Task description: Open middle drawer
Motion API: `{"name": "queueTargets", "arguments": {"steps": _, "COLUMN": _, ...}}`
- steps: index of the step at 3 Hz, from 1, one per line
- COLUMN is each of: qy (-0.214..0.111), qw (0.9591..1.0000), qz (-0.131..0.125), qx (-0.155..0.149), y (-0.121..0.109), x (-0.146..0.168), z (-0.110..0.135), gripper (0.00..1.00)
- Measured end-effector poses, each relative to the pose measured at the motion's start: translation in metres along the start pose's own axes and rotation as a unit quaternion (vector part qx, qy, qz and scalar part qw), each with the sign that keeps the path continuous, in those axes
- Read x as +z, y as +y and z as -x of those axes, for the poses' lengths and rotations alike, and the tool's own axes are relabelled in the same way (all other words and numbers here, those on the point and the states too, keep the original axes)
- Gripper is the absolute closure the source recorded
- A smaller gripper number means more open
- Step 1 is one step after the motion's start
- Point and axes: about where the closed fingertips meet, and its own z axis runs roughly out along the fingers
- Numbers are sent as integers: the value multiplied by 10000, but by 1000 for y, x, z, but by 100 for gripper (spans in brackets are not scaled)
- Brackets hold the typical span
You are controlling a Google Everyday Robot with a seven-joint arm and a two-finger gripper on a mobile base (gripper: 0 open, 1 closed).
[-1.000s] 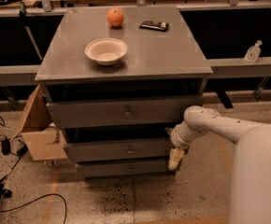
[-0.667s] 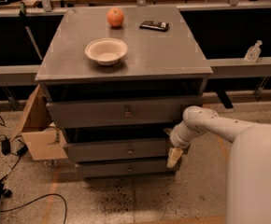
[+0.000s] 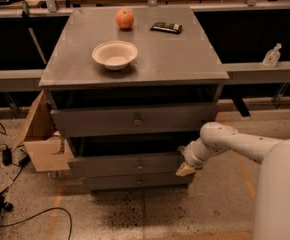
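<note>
Right of centre, low in the frame, your gripper [image 3: 186, 169] sits at the right edge of the middle drawer [image 3: 115, 165]; you cannot tell its grip. Speckled floor [image 3: 150, 214] spreads below.

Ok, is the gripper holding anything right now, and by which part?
Cannot tell: the gripper sits at the right end of the middle drawer, away from its knob; any hold there is hidden.

The drawer [image 3: 110, 165] is showing dark grey. The gripper [image 3: 186, 169], at its right end, is showing tan.
</note>
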Motion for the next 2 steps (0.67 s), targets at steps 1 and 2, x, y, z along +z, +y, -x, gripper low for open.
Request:
{"name": "queueTargets", "arguments": {"steps": 1, "qy": 0, "qw": 10000, "qz": 0, "qx": 0, "y": 0, "x": -4, "z": 2, "gripper": 80}}
{"name": "queueTargets", "arguments": {"steps": 2, "qy": -1, "qw": 10000, "qz": -1, "qx": 1, "y": -1, "x": -9, "z": 4, "gripper": 100}}
